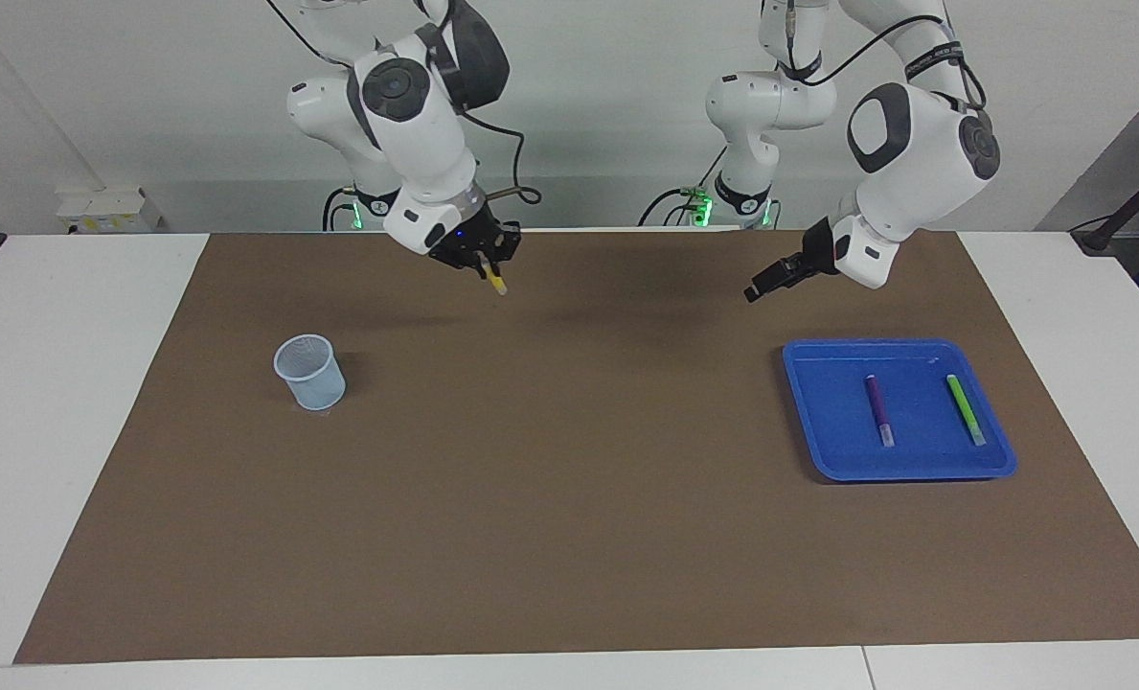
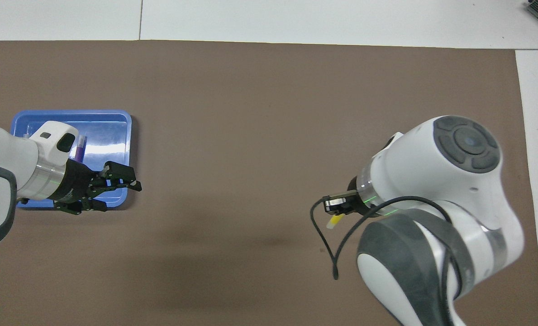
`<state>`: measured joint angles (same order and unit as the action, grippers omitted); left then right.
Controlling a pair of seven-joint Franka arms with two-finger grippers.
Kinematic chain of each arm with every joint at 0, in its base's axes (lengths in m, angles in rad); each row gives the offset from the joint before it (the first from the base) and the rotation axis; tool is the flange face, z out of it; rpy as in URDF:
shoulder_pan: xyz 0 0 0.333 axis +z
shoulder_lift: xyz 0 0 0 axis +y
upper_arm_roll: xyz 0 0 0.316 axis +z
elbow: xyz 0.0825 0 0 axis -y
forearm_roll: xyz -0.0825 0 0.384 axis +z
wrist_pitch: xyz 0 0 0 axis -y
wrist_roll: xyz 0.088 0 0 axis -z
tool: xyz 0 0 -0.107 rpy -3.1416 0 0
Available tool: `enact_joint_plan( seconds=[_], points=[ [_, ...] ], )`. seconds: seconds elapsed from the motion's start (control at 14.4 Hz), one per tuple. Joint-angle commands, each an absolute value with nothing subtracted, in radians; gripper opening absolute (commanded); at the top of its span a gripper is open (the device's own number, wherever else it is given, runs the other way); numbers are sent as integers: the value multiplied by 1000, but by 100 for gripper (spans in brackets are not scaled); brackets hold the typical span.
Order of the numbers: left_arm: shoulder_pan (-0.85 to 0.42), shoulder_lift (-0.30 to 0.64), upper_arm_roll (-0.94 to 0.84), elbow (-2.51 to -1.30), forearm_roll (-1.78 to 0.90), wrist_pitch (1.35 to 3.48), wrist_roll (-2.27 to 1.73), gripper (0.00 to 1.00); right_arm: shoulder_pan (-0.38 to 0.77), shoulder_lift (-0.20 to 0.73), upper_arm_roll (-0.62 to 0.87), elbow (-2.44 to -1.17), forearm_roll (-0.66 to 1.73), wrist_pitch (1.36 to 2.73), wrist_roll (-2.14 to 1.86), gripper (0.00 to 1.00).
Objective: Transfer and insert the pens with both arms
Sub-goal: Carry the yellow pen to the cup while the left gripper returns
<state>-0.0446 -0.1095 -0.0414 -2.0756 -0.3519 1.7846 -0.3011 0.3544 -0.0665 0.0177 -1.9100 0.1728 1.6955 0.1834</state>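
Facing view shows the right gripper up over the brown mat, its fingers clenched on the yellow pen, which sticks out below the fingertips at a slant, pale end down. The mesh cup stands on the mat, well apart from those fingers and lower, toward the right arm's end of the counter.

The left gripper hangs with its fingers released and nothing between them, over the mat just beside the blue tray. In the tray lie the purple pen and the green pen, side by side and apart, both below and off to the side of those open fingers.

Risks, as I judge them:
- The yellow pen is held near one end and tilted. If it comes to the cup at that slant, its tip may catch the rim and tip the light cup over.
- A pinch so close to the end could let the pen swivel or slip during a quick swing.
- In the overhead view the right arm's loose cable droops close to the pen; it might snag or brush the cup.
- Letting go too high could bounce the pen out.
- The left fingers, going for the next pen, could clip the tray's raised rim or nudge the pens together.
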Motion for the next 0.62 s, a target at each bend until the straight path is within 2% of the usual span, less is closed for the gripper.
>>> enact_joint_plan(
  seconds=[0.0, 0.14, 0.35, 0.42, 0.55],
  points=[
    [-17, -123, -43, -2031, -264, 1731, -142, 100, 289, -133, 31, -1919, 57, 1583, -10, 0],
    [30, -111, -43, -2000, -233, 1721, -27, 100, 264, -159, 29, -1907, -59, 1522, -162, 0],
    [35, -91, -43, -1927, -123, 1746, 203, 100, 195, -166, 22, -1901, -161, 1523, -341, 0],
    [50, -84, -43, -1915, -117, 1752, 248, 100, 154, -160, 18, -1908, -160, 1560, -407, 0],
    [77, -83, -43, -1916, -110, 1779, 264, 100, 94, -167, 17, -1997, -160, 1739, -507, 0]
  ],
)
